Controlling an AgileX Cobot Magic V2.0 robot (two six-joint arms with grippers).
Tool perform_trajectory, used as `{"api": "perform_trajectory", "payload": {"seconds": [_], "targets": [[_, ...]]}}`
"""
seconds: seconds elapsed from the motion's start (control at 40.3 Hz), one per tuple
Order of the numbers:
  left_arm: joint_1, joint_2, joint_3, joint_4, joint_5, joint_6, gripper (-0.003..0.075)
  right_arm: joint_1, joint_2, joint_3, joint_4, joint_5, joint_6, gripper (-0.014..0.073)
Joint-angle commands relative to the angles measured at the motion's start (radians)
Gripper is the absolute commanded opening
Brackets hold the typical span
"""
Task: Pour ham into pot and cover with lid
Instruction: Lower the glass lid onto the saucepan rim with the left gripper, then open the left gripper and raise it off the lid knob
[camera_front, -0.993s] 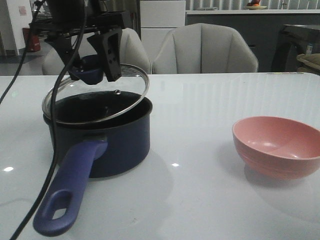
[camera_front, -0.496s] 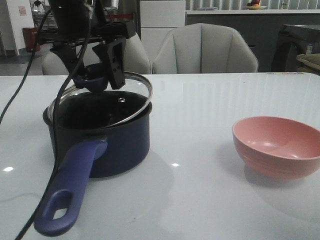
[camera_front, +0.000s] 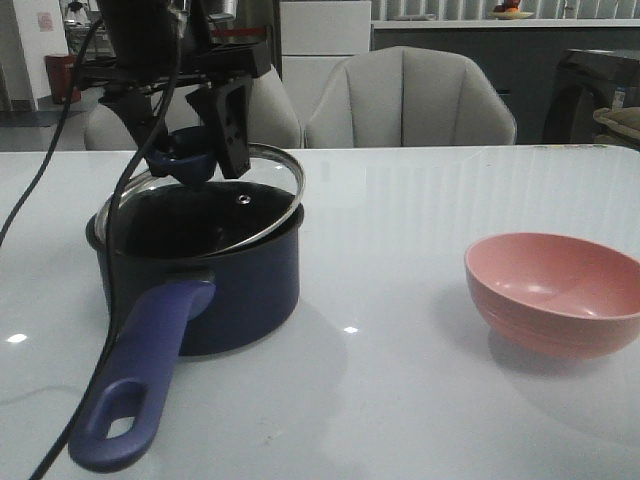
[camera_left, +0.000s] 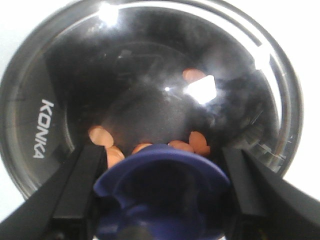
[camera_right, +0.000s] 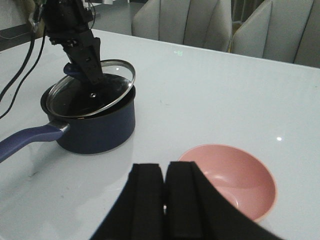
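The dark navy pot (camera_front: 240, 290) stands at the left of the table, its purple-blue handle (camera_front: 140, 370) pointing toward me. The glass lid (camera_front: 250, 215) lies tilted over its mouth, the far right edge raised. My left gripper (camera_front: 190, 165) is shut on the lid's purple-blue knob (camera_left: 165, 185). Through the glass in the left wrist view I see several orange ham pieces (camera_left: 100, 136) on the pot's black bottom. My right gripper (camera_right: 165, 167) is shut and empty, hovering above the table near the pink bowl (camera_right: 235, 177), away from the pot (camera_right: 100, 132).
The pink bowl (camera_front: 555, 290) sits empty at the right of the table. Grey chairs (camera_front: 410, 95) stand behind the far edge. A black cable (camera_front: 110, 300) hangs from the left arm across the front of the pot.
The lid came down slightly, still tilted on the pot's rim, carried by my left gripper. In the last half second nothing visibly moved.
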Motion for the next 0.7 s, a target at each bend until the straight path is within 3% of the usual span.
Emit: {"api": "perform_trajectory", "payload": {"seconds": [0.0,0.199,0.422,0.67], "targets": [[-0.002,-0.059,-0.029,0.001,0.053,-0.002,0.0347,-0.001,0.008,-0.027,0.005,-0.07,-0.006,0.0141],[-0.002,-0.06,-0.031,0.001,0.053,-0.002,0.0354,-0.001,0.008,-0.027,0.005,-0.07,-0.006,0.0141],[-0.002,-0.073,-0.033,0.001,0.053,-0.002,0.047,-0.001,0.008,-0.027,0.005,-0.07,-0.006,0.0141],[-0.002,-0.079,-0.033,-0.008,0.053,-0.002,0.0474,-0.001,0.008,-0.027,0.005,-0.07,-0.006,0.0141]]}}
